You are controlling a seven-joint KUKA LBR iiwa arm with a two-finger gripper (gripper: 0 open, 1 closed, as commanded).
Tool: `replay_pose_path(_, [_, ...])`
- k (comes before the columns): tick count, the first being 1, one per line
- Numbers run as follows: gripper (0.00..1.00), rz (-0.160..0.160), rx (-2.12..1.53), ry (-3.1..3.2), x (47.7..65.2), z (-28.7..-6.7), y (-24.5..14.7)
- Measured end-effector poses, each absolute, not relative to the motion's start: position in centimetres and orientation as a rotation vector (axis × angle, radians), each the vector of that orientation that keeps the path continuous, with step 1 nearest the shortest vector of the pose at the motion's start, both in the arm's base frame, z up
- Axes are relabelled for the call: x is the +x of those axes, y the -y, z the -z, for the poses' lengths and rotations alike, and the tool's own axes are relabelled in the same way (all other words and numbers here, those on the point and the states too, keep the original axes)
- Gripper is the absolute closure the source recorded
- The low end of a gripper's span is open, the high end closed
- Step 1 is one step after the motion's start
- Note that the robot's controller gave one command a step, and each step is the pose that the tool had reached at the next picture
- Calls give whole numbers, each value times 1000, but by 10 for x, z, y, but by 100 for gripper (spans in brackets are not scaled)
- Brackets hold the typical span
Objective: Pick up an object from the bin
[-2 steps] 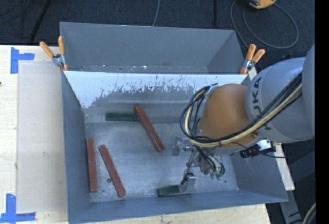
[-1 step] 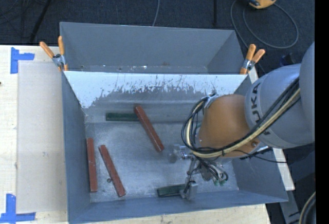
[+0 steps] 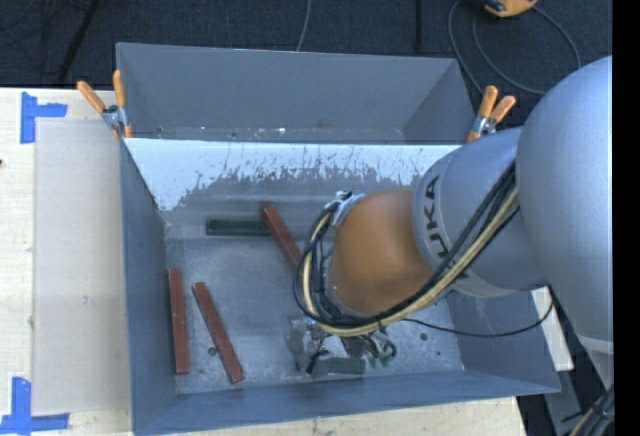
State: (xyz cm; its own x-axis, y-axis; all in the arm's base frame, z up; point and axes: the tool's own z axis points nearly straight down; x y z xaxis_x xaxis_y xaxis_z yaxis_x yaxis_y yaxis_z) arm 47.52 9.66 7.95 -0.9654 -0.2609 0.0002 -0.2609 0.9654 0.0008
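Arm (image 3: 500, 214) reaches in from right, orange wrist cover (image 3: 375, 259) tipped down; gripper (image 3: 328, 349) low by bin (image 3: 280, 104) near wall, grip state cannot tell; brown sticks (image 3: 218, 332) well left

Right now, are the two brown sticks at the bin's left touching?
Apart: the camera view shows bin floor between the left stick and the slanted stick.

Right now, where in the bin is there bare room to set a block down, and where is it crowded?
Bare floor lies between the front-left slanted brown stick and the gripper, in front of the green stick. Crowded under the gripper.
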Motion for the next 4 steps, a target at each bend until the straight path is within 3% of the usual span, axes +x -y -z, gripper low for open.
replay_pose_path(1, [0,1,414,3118,477,-80,-97])
replay_pose_path(3, [0,1,542,3100,476,-86,-85])
replay_pose_path(4, [100,0,1097,2948,481,-77,-50])
